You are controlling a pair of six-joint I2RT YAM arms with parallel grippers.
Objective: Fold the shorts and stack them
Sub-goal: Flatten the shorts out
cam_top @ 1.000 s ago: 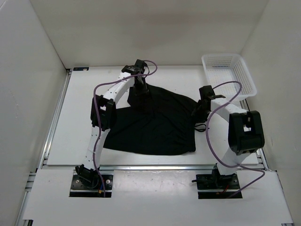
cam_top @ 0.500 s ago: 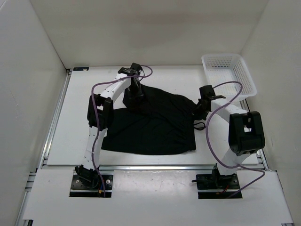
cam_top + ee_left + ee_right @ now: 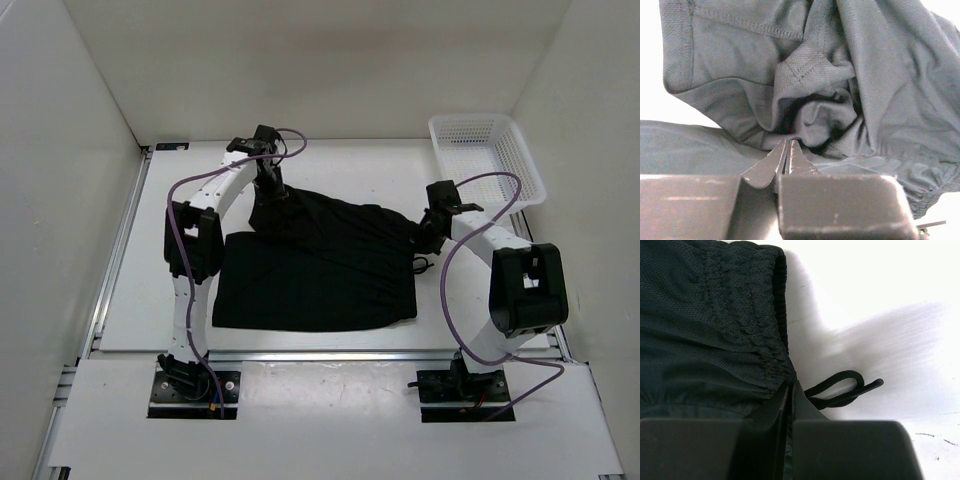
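The fingers of the left gripper are pressed together on a bunched fold of the shorts, at the far left corner of the cloth. The fingers of the right gripper are clamped on the gathered waistband at the right edge, and the drawstring is looped on the table just beside them. The rest of the shorts is spread flat between the arms. A white basket is seen at the far right corner, apart from the cloth.
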